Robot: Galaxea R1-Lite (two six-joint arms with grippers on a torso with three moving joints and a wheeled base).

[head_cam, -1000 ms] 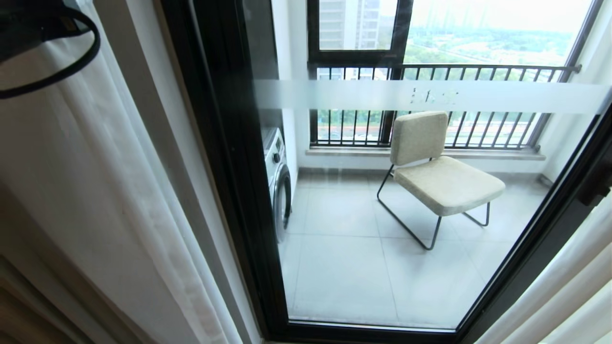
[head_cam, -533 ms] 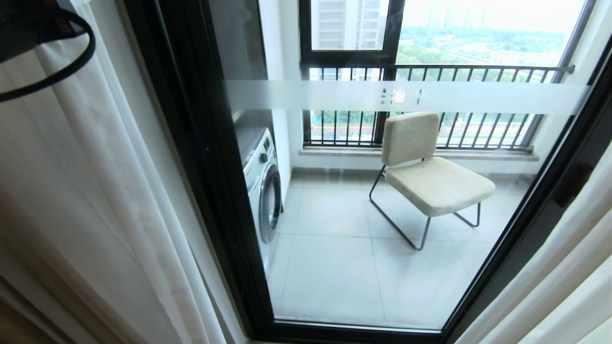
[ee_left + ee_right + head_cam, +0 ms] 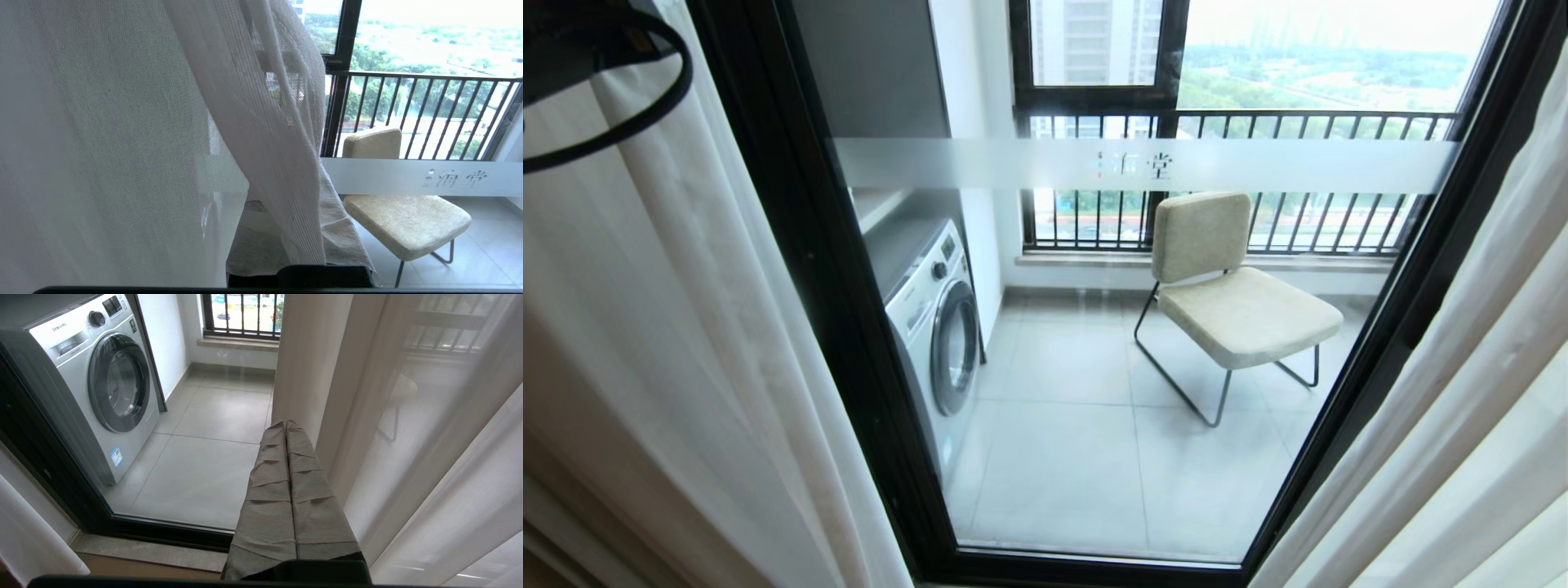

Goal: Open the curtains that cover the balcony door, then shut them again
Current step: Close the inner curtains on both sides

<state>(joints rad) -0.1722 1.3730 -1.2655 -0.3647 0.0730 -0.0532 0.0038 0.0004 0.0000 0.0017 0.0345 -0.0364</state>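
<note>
With its fingers pressed together on a fold of the sheer curtains [image 3: 253,122], the left gripper [image 3: 302,261] seemed to be mid-way through drawing them closed, the balcony door [image 3: 1094,163] just beyond it, likely needing further sideways pull, while the right gripper [image 3: 288,428] hung shut, empty.

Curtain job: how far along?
Done: opening. The curtains hang to both sides and the balcony door glass is exposed. In hand: the left end effector is shut, apparently on a sheer curtain fold. The right end effector is shut and empty. Left: drawing them closed.
</note>
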